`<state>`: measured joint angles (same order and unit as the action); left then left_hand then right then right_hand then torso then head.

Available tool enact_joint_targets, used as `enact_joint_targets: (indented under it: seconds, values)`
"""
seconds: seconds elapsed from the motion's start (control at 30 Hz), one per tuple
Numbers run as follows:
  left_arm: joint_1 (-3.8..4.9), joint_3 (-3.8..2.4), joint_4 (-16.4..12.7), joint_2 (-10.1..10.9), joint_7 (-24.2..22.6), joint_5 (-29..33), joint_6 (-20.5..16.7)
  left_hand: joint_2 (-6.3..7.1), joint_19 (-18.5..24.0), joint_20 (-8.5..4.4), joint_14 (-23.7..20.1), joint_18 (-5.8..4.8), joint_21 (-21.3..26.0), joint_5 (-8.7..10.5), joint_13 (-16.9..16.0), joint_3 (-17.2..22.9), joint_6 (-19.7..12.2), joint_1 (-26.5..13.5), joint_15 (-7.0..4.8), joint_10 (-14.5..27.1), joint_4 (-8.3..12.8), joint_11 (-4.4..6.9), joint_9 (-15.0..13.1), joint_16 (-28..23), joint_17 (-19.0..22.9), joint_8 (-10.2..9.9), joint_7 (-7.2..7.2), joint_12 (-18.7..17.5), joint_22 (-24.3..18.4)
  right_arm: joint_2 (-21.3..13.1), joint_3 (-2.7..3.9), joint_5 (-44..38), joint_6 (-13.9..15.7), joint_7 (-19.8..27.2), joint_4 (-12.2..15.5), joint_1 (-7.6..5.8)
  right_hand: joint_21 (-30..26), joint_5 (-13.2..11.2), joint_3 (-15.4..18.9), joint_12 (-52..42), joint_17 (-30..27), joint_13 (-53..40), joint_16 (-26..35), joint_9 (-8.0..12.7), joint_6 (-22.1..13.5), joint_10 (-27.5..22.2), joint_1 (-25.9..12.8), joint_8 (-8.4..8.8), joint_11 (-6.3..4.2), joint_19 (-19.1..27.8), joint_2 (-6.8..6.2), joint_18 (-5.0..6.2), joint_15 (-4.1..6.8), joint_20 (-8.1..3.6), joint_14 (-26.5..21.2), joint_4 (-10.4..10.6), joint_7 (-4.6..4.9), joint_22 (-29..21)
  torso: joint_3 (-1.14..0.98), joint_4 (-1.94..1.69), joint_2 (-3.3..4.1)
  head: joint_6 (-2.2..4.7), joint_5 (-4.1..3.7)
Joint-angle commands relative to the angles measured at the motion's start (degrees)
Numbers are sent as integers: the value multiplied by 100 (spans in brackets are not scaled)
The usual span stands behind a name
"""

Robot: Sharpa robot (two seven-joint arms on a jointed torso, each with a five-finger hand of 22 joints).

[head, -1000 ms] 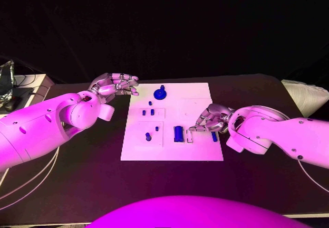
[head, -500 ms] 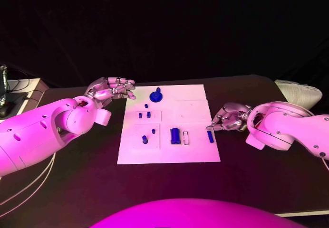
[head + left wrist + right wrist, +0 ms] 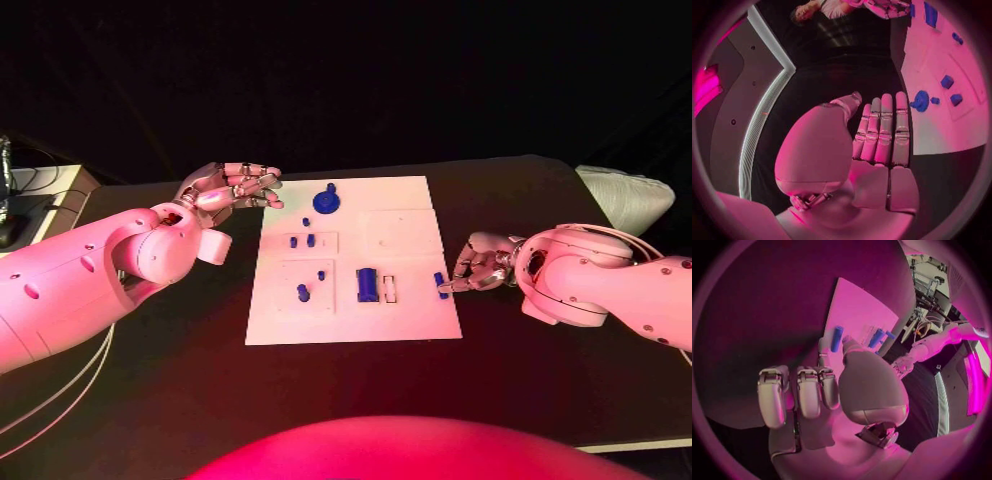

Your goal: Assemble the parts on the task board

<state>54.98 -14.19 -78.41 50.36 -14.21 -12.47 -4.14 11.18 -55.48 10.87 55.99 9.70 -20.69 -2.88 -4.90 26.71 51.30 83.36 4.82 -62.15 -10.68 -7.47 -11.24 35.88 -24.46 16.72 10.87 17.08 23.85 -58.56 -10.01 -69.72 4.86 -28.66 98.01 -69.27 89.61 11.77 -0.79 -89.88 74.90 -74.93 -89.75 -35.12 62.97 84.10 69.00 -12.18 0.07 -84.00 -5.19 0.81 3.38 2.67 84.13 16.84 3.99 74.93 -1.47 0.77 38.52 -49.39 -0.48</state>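
Note:
The white task board (image 3: 389,225) lies mid-table. On it are a round blue knob (image 3: 327,200), several small blue pegs (image 3: 302,241), a blue block (image 3: 368,285) and a slim blue bar (image 3: 440,285) near its right edge. My left hand (image 3: 231,187) hovers at the board's far left corner, fingers loosely bent, holding nothing; in the left wrist view its fingers (image 3: 881,131) lie side by side near the knob (image 3: 921,100). My right hand (image 3: 483,265) sits just off the right edge, most fingers (image 3: 798,392) curled in, empty. Its thumb points at the bar (image 3: 836,338); contact is unclear.
The black table (image 3: 562,350) spreads around the board. A pale cushion-like thing (image 3: 623,195) lies at the table's far right edge. Cables and a stand (image 3: 22,195) sit past the left edge.
My right hand has drawn back from over the board to just beyond its right edge, leaving the slim bar lying there. The left hand has stayed put. The camera shifted slightly.

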Motion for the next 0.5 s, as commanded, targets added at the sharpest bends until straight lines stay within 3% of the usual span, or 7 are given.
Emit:
enact_joint_targets:
  seconds: [0.03,0.5]
  values:
    - [-8,-5,-5,0,-89,43,41,6,17,2,-43,55,22,-3,-8,-9,34,-49,-8,35,-35,-8,9,33,-9,-35,19,-3,-9,58,-3,-316,-111,-174,-30,35,39,-1,43,-12,1510,-1507,-25,-9,-20,590,-75,-24,-27,-600,-9,-81,37,-27,587,3,9,1507,3,-8,14,-10,2]
    - [-11,-5,-11,8,-65,44,53,6,17,2,-43,55,22,-3,-8,-9,34,-49,-8,35,-35,-8,9,33,-9,-35,19,-3,-9,312,-7,-586,34,-224,-138,158,39,31,15,-12,1510,-1507,-25,-34,-13,590,-33,-38,-35,-600,9,-81,43,-33,587,-17,-3,1507,0,-6,15,-50,25]
